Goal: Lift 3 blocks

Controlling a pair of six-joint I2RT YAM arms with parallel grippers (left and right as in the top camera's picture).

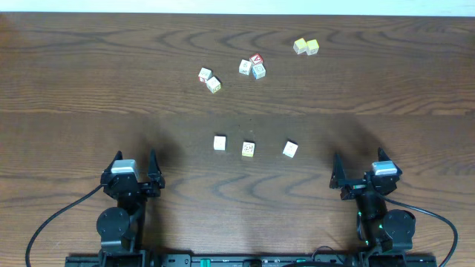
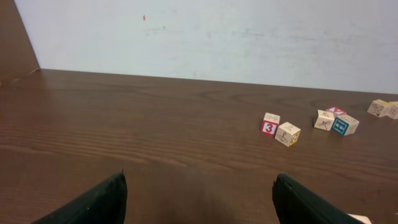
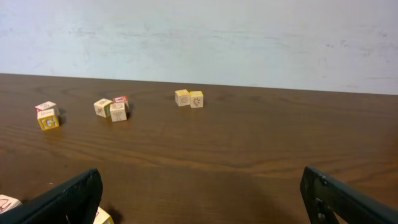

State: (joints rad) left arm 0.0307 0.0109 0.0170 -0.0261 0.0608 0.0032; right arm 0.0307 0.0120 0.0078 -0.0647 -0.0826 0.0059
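whitish left cube [image 1: 220, 143], yellowish middle cube [image 1: 249, 150], whitish right cube [image 1: 290, 149]

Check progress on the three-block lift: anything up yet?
Done: nothing; the left block, middle block and right block sit in a row on the table. In hand: nothing; left gripper and right gripper are open, empty, short of the row. Left: all three lifts.
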